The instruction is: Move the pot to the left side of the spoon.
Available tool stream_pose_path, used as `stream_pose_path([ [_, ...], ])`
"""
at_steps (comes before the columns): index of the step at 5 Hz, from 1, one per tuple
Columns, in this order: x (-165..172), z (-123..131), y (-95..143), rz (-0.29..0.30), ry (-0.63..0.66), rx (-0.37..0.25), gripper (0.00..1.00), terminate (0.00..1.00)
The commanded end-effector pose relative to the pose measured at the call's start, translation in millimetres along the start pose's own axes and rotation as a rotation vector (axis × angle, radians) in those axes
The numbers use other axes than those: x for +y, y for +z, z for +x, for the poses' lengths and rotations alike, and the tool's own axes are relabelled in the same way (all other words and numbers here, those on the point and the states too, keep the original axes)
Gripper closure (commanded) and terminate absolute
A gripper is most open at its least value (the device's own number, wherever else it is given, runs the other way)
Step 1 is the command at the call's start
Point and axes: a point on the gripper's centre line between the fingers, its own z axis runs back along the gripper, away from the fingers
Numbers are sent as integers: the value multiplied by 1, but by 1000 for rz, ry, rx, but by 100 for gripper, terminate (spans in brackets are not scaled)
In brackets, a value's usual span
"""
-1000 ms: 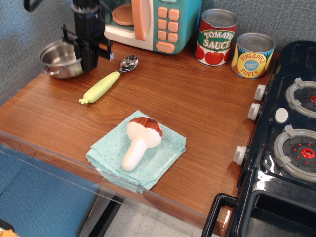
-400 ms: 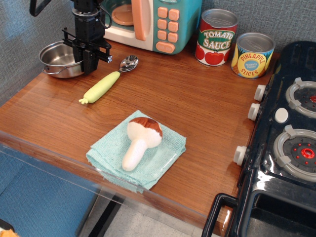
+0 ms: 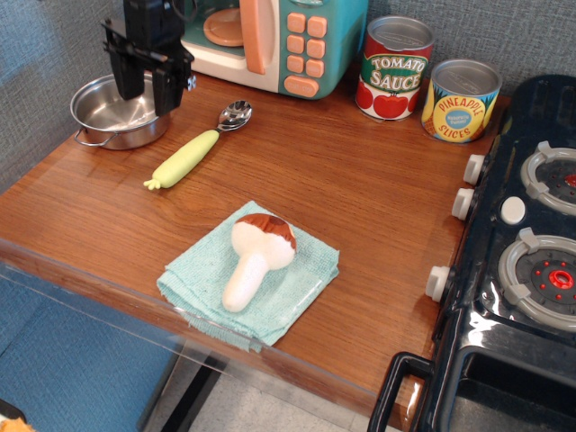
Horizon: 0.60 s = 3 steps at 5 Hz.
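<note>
Hovering above the back left corner of a wooden counter, a black robot gripper hangs with its two fingers spread apart and holding nothing. Directly beneath it sits the small steel pot, upright on the counter, one thin wire handle showing at its near rim. Just to the gripper's right and slightly nearer the camera lies the toy spoon, its metal bowl pointing toward the back wall and its yellow-green handle angled toward the front edge; pot and spoon do not touch. Behind the gripper stands a teal toy microwave. Farther right, a tomato sauce can and a pineapple slices can stand side by side. Well in front, a toy mushroom rests on a folded teal cloth, beside a black toy stove.
</note>
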Motion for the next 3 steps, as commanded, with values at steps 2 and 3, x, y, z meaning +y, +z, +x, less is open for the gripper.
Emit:
stream_pose_path([
  [2,-1,-5,33,57,20,-116,0,0],
  [3,-1,-5,33,57,20,-116,0,100],
])
